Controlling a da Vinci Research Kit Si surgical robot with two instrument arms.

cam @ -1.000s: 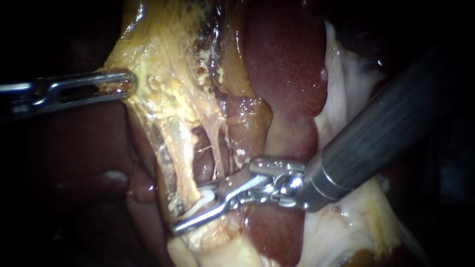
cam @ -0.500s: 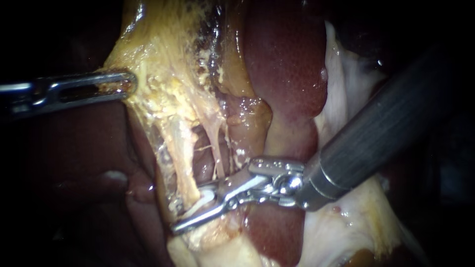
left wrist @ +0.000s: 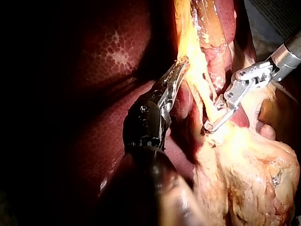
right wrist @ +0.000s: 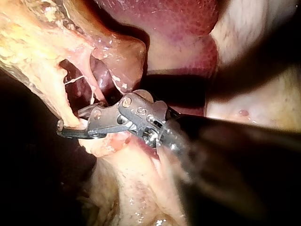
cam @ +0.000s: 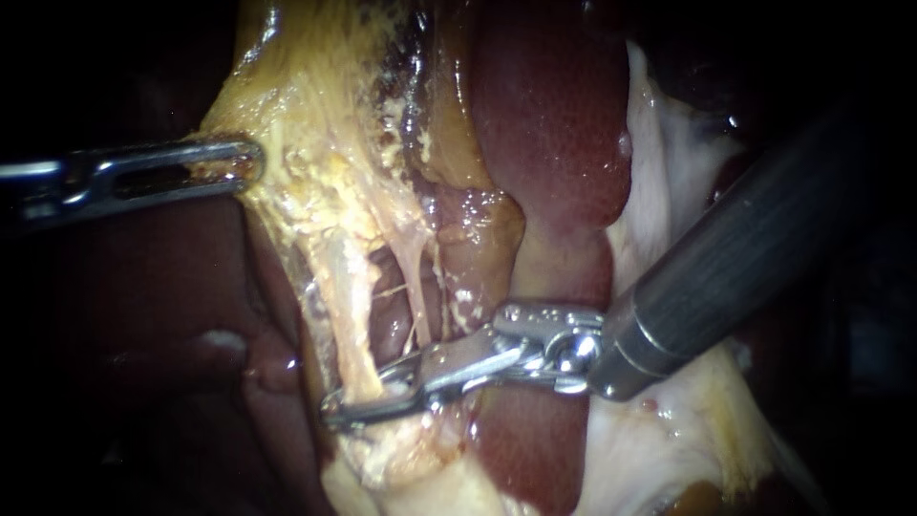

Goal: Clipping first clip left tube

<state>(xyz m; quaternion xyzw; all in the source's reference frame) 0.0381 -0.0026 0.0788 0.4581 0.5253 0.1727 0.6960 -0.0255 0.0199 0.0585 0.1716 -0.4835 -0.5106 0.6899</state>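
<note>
The left tube (cam: 346, 304), a thick yellow strand, runs down from the gallbladder (cam: 315, 105). A thinner right tube (cam: 416, 287) hangs beside it. My right instrument (cam: 346, 411) comes in from the right, and its jaws lie together across the low end of the left tube, pinching it from both sides. Any clip between them is hidden. The right wrist view shows these jaws (right wrist: 66, 131) shut on the tube (right wrist: 55, 101). My left instrument (cam: 237, 162) is shut on the gallbladder's yellow edge and holds it to the left; the left wrist view shows that grip (left wrist: 182, 68).
Dark red liver (cam: 549, 124) lies behind and to the right of the tubes, and more liver (cam: 143, 306) fills the left. Pale fatty tissue (cam: 669, 420) sits under the right instrument's shaft (cam: 745, 258). A window of bare tissue (cam: 390, 320) opens between the two tubes.
The right instrument's jaws, open around the left tube with a white clip between them, have shut onto the tube. Its wrist has shifted slightly right and levelled. The left instrument has not moved.
</note>
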